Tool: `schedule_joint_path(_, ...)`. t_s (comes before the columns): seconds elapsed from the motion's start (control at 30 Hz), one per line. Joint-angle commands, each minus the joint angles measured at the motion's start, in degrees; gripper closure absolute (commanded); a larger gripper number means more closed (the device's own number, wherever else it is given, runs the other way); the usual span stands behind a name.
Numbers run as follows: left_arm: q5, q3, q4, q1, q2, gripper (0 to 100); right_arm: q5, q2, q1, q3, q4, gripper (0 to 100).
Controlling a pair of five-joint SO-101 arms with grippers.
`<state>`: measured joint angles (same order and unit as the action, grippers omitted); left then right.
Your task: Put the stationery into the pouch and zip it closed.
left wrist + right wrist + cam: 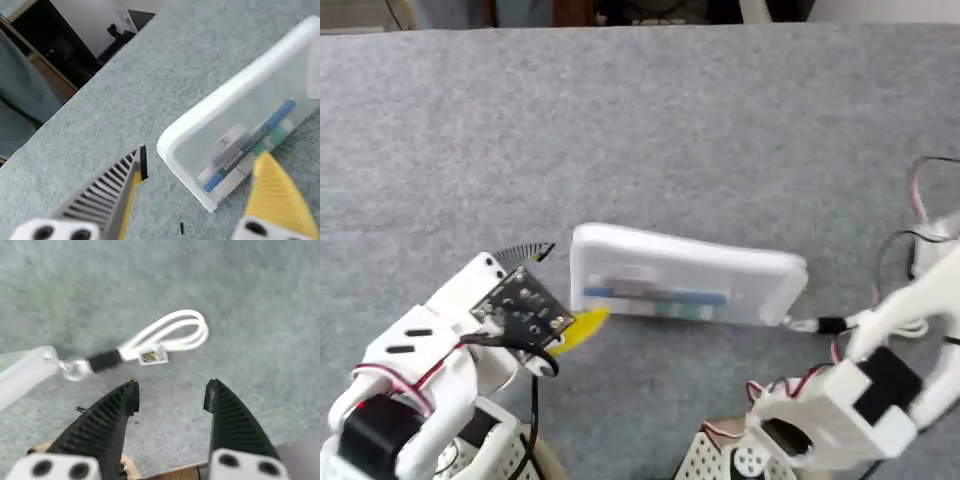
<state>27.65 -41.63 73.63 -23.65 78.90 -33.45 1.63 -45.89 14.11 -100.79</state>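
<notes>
A translucent white pouch lies mid-table with the stationery inside, a blue pen and a green-capped item among them. My left gripper is open at the pouch's left end, one ribbed finger and one yellow finger straddling the pouch corner. The zipper pull, with its white cord loop, trails from the pouch's right end. My right gripper is open just short of the cord, touching nothing.
Grey felt covers the table. Both arm bases stand at the near edge, with red and black cables beside the right arm. Dark furniture lies beyond the far edge.
</notes>
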Motion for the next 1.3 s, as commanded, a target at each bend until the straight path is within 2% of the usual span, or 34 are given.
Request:
schedule_joint_path(0.0, -0.18, 3.03, -3.25, 0.92, -2.64, 61, 3.34, -5.41, 7.91, 1.27, 0.00, 76.6)
schedule_joint_path(0.2, -0.18, 3.03, -4.22, 1.27, -4.13, 61, 8.62, -12.53, 17.67, 1.27, -0.09, 77.0)
schedule_joint_path(0.4, -0.18, 3.65, -5.63, 8.13, -4.40, 62, 14.33, -23.60, 17.85, 0.66, -0.35, 78.6)
schedule_joint_path(0.47, -0.26, 4.44, -5.45, 10.77, -4.40, 65, 14.33, -27.91, 17.85, -0.84, -0.35, 83.2)
schedule_joint_path(0.6, -0.35, 4.18, -5.10, 15.60, -3.96, 82, 14.59, -35.74, 18.20, -7.08, 0.00, 93.7)
schedule_joint_path(0.67, -1.93, 4.62, -2.29, 17.36, -3.87, 90, 14.59, -38.37, 18.37, -11.56, 0.00, 98.4)
schedule_joint_path(0.77, -7.65, 4.79, 1.76, 20.26, -3.69, 98, 14.15, -41.71, 17.85, -18.77, 0.00, 98.5)
schedule_joint_path(0.93, -13.19, 1.45, 7.38, 26.07, 0.53, 96, 14.07, -49.19, 15.30, -32.84, 2.99, 98.7)
schedule_joint_path(1.1, -13.01, -7.96, 13.10, 26.51, 12.92, 96, 12.31, -63.34, 10.64, -53.32, 13.98, 98.6)
schedule_joint_path(1.2, -12.92, -15.43, 13.27, 26.51, 24.26, 96, 7.47, -73.80, 8.62, -65.71, 22.07, 98.6)
schedule_joint_path(1.27, -11.25, -20.35, 13.19, 26.59, 26.46, 96, 6.77, -79.60, 7.82, -72.40, 26.02, 98.5)
